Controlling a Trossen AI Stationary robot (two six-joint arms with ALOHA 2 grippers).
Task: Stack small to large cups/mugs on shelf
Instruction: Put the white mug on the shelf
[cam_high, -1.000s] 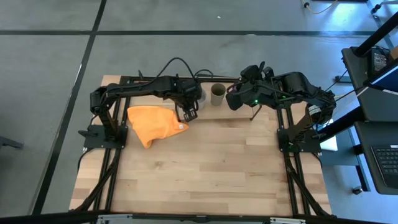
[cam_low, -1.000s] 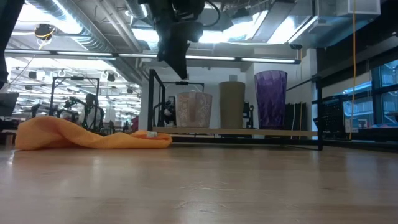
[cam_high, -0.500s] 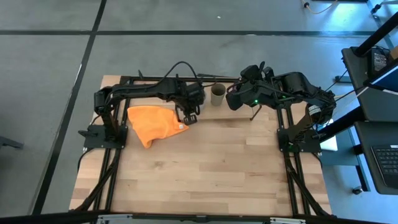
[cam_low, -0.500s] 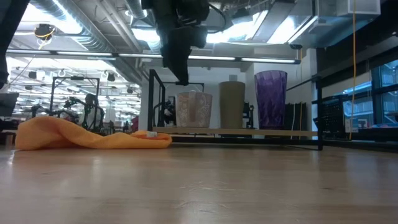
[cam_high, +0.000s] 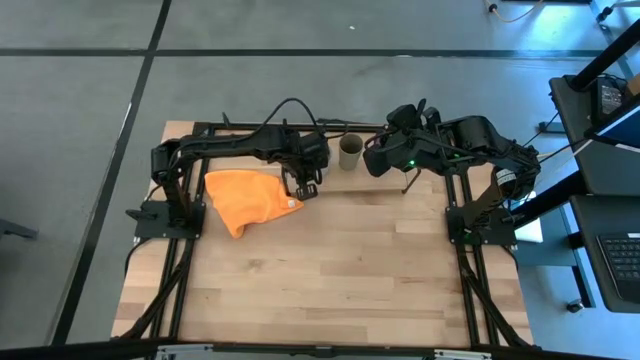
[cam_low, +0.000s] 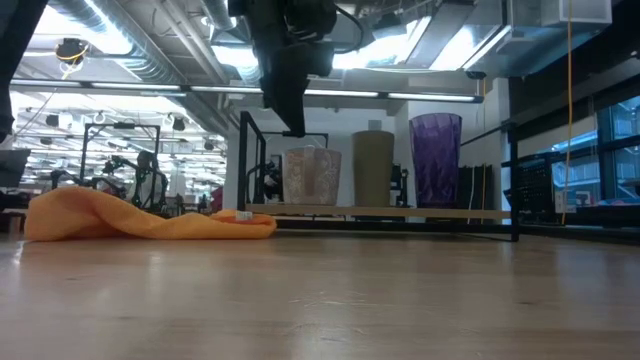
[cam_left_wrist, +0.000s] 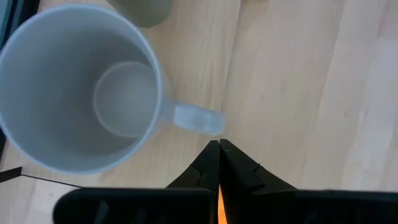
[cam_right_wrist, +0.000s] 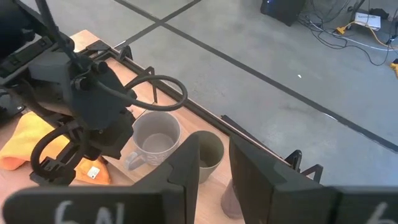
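hovering over the far edge of the table, the left gripper (cam_left_wrist: 219, 149) hangs above the shelf (cam_low: 400, 212), its fingers pressed together with nothing between them, tips just beside the handle of the grey mug (cam_left_wrist: 81, 106). the mug stands upright at the shelf's left end, with the olive-green cup (cam_low: 373, 167) next to it in the middle and the purple ribbed cup (cam_low: 436, 160) at the right end, all three on the board in a row. the right gripper (cam_right_wrist: 211, 155) waits above the shelf's right part, fingers a little apart and empty. an orange cloth (cam_high: 245, 198) lies on the table just left of the shelf. by the look of it, the step in hand is taking up the mug. the next move would call for spreading the left fingers and lowering them around the handle or rim, squarely, so the mug does not tip against the green cup.
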